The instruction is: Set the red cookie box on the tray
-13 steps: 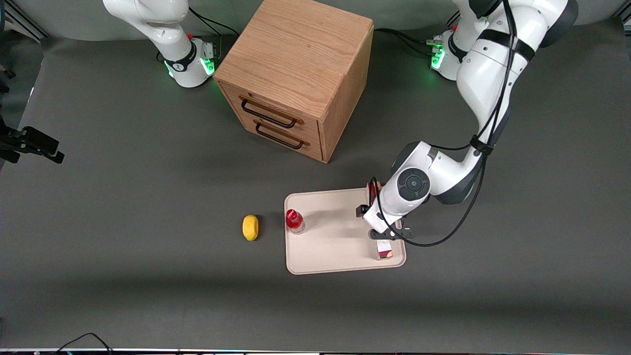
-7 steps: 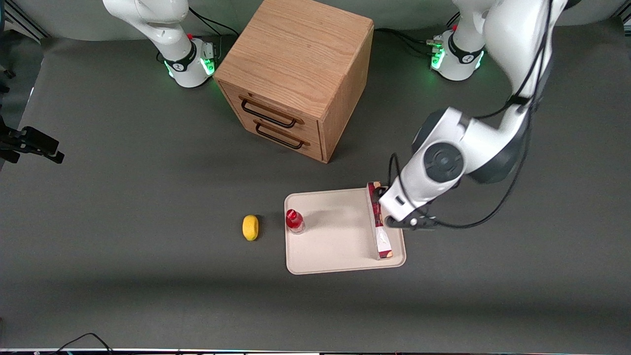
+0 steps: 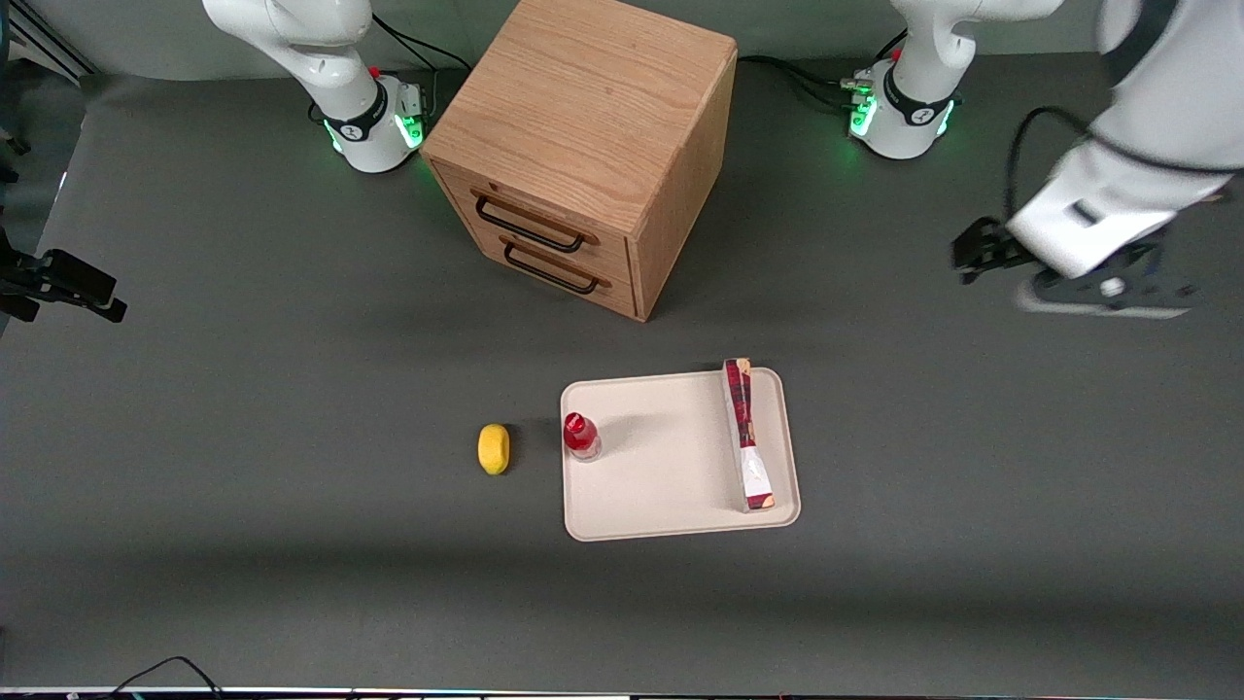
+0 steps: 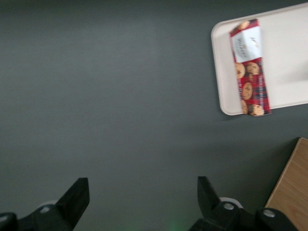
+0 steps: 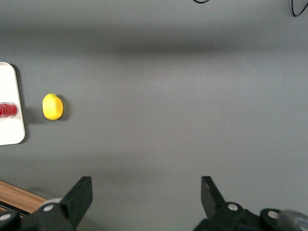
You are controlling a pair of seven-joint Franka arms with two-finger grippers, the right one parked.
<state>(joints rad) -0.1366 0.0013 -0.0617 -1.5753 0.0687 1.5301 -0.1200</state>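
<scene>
red cookie box (image 3: 747, 435) lies along the tray (image 3: 661, 486) edge.
gripper (image 4: 142, 202), fingers spread and empty, has lifted well clear toward 2 o'clock.

Tabletop (image 3: 243, 408): dark grey matte covering, edge to edge.
Furniture: oak two-drawer cabinet (image 3: 588, 146) at 12 o'clock, black handles.
Light: soft, overhead; faint broad shadows.
</scene>
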